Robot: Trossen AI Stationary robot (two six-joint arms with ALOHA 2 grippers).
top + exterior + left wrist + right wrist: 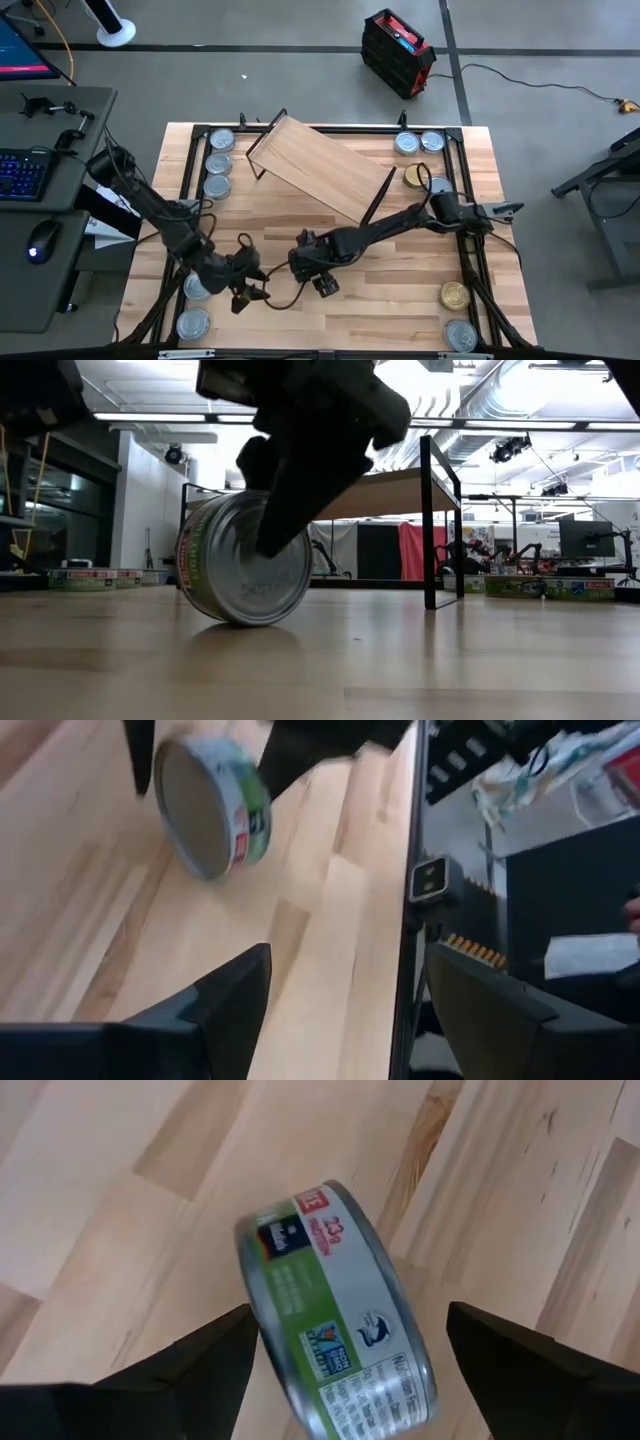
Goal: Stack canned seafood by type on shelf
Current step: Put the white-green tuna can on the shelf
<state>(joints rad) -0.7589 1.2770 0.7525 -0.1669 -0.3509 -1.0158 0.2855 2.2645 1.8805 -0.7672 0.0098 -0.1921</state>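
One tin of canned seafood [335,1315] with a green and white label stands on its rim on the table [400,660] near the front middle; its flat silver end [250,565] faces the low camera. My right gripper [350,1320] comes down over it, open, one finger on each side. My left gripper [345,960] is open just to the tin's left, touching nothing. The shelf [320,165], a light-wood board on black legs, stands askew at the far middle with no tin on it. My right gripper straddles the tin from above, slanting down, with one finger [290,490] in front of the flat end. I cannot tell whether either finger touches the tin.
Three silver tins [218,163] line the far left edge and two [193,305] the near left. Three silver tins [419,142] and a gold one [415,176] sit at the far right; a gold [455,295] and a silver [460,335] at the near right.
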